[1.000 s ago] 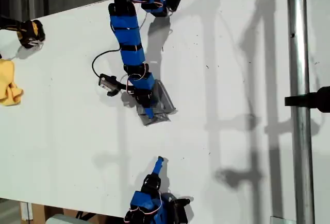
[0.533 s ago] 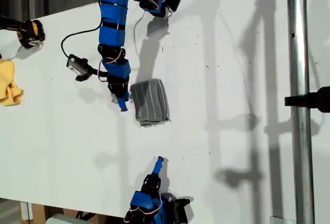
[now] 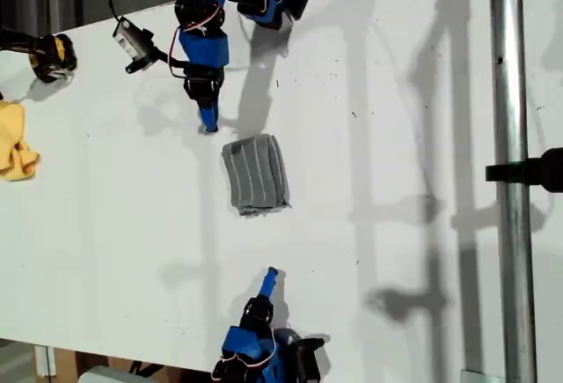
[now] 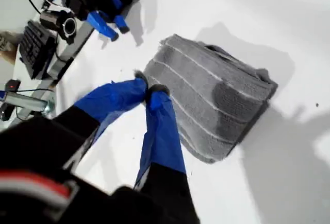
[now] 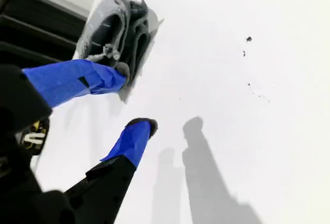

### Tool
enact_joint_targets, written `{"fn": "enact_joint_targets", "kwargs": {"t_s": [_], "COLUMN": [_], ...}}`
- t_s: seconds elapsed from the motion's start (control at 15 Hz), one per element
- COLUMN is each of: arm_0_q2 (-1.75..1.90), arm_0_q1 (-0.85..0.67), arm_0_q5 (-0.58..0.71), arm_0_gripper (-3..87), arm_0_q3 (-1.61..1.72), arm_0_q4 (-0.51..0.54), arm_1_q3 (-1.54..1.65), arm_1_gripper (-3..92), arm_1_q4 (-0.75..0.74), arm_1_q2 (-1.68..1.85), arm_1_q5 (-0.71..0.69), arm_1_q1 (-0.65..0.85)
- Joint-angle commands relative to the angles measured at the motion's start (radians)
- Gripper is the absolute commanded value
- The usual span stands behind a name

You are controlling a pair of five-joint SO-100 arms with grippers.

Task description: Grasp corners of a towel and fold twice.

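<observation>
The towel [image 3: 255, 173] lies folded into a small grey white-striped rectangle near the middle of the white table [image 3: 396, 136]. My first gripper [image 3: 208, 124] hangs shut and empty just off the towel's upper left corner in the exterior view; its wrist view shows the tips [image 4: 147, 87] together beside the towel [image 4: 211, 105]. My second gripper [image 3: 272, 275] stands near the table's bottom edge in the exterior view, pointing at the towel. Its wrist view shows the fingers open [image 5: 134, 99] with nothing between them and the towel's layered edge [image 5: 116, 33] a way off.
A yellow cloth [image 3: 16, 141] lies at the exterior view's left edge, with a black and yellow object [image 3: 53, 55] above it. A metal pole [image 3: 508, 172] with a black clamp [image 3: 532, 172] runs down the exterior view's right side.
My first arm has let go of the towel and pulled back toward the exterior view's top left. The towel stays folded. The second arm has not moved.
</observation>
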Motion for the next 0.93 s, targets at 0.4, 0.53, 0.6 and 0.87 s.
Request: {"fn": "enact_joint_targets", "kwargs": {"t_s": [0.4, 0.53, 0.6, 0.87], "arm_0_q2": [0.006, 0.006, 0.006, 0.006], "arm_0_q1": [-0.058, -0.038, -0.038, -0.041], "arm_0_q5": [-0.055, 0.132, 0.133, 0.147], "arm_0_gripper": [13.7, 13.3, 12.8, 12.2], "arm_0_q3": [0.021, 0.021, 0.021, 0.021], "arm_0_q4": [0.112, 0.112, 0.112, 0.112], "arm_1_q3": [0.42, 0.416, 0.417, 0.423], "arm_1_gripper": [2.4, 11.3, 11.3, 11.4], "arm_1_q4": [0.804, 0.808, 0.819, 0.827], "arm_1_q2": [0.738, 0.736, 0.736, 0.736], "arm_1_q5": [0.373, 0.351, 0.298, 0.244], "arm_1_q1": [-0.072, -0.218, -0.275, -0.433]}}
